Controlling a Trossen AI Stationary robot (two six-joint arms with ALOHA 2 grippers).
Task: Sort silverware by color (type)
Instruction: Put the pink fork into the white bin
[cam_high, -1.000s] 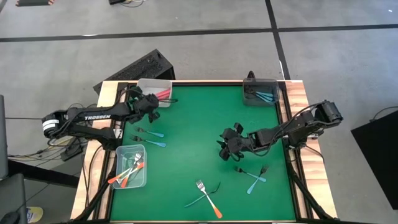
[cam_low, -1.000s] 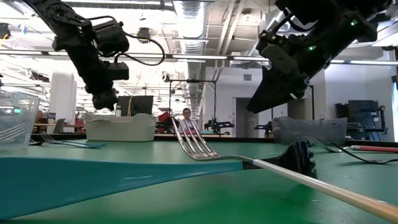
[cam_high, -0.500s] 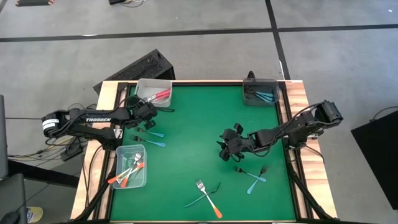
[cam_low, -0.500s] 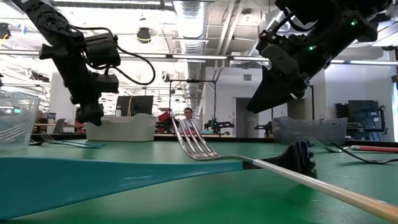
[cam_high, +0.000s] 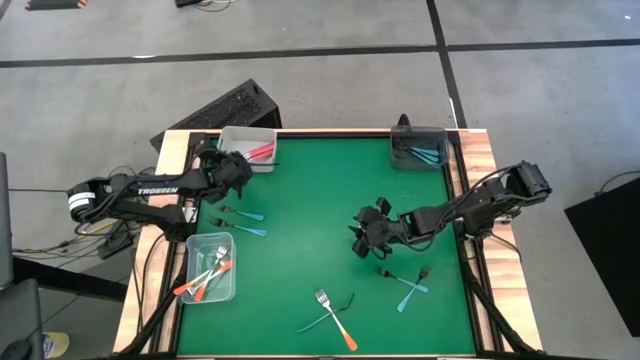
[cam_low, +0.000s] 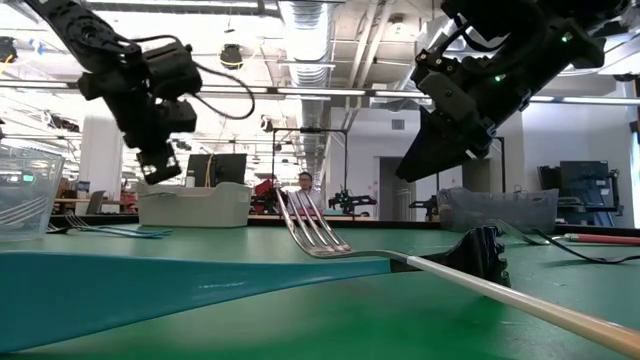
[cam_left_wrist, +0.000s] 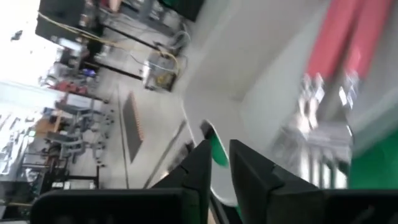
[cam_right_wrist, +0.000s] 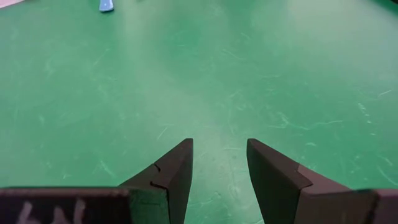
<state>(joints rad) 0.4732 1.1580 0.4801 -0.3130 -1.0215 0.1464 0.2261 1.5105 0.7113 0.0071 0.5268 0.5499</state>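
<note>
Silverware lies on the green mat: two teal-handled forks (cam_high: 240, 221) by the left side, a crossed pair (cam_high: 405, 282) at the right, and an orange-handled fork (cam_high: 336, 320) crossing a teal one near the front. Red-handled forks (cam_high: 260, 152) lie in the light grey bin (cam_high: 232, 135) at the back left. My left gripper (cam_high: 238, 168) hovers at that bin's near edge, its fingers (cam_left_wrist: 202, 163) a narrow gap apart and holding nothing. My right gripper (cam_high: 360, 238) hangs open over bare mat (cam_right_wrist: 219, 162), right of centre.
A clear bin (cam_high: 228, 290) with orange-handled forks stands at the near left. A dark grey bin (cam_high: 402, 160) with teal-handled forks sits at the back right. Wooden rails edge the mat on the left and right. Bare mat lies in the middle.
My left gripper has drawn back from over the back-left light grey bin toward the table's left edge and turned at the wrist. The red-handled forks lie in that bin.
</note>
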